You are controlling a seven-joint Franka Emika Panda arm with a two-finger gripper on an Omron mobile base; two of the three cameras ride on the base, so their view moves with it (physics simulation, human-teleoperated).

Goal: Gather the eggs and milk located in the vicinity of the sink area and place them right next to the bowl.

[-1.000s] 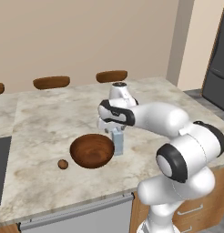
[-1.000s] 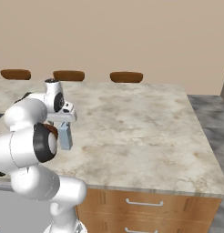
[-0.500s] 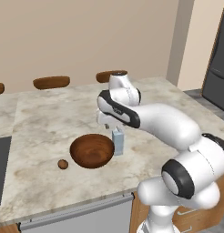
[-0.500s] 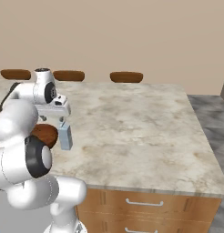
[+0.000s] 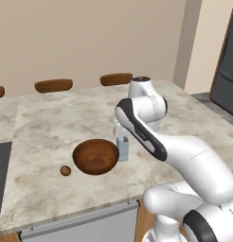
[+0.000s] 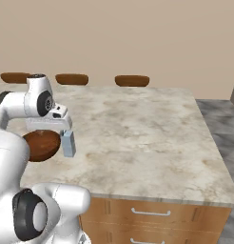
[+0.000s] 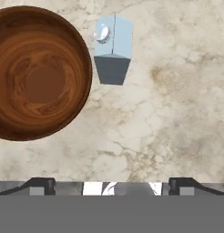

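Milk carton [image 7: 113, 48] stands upright on the counter [image 5: 52, 113] just beside the wooden bowl [image 5: 95, 156], apparently delivered; the gripper [image 6: 48, 125] hangs above, fingers spread, holding nothing. One egg [image 5: 65, 170] lies near the bowl.

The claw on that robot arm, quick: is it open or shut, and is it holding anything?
Gripper: open, holding nothing; the milk stands free on the counter beside the bowl.

You see a glossy, grained wooden bowl [image 7: 38, 73] beside a matt paper-like milk carton [image 7: 114, 48] on the veined, polished marble counter [image 7: 177, 113].
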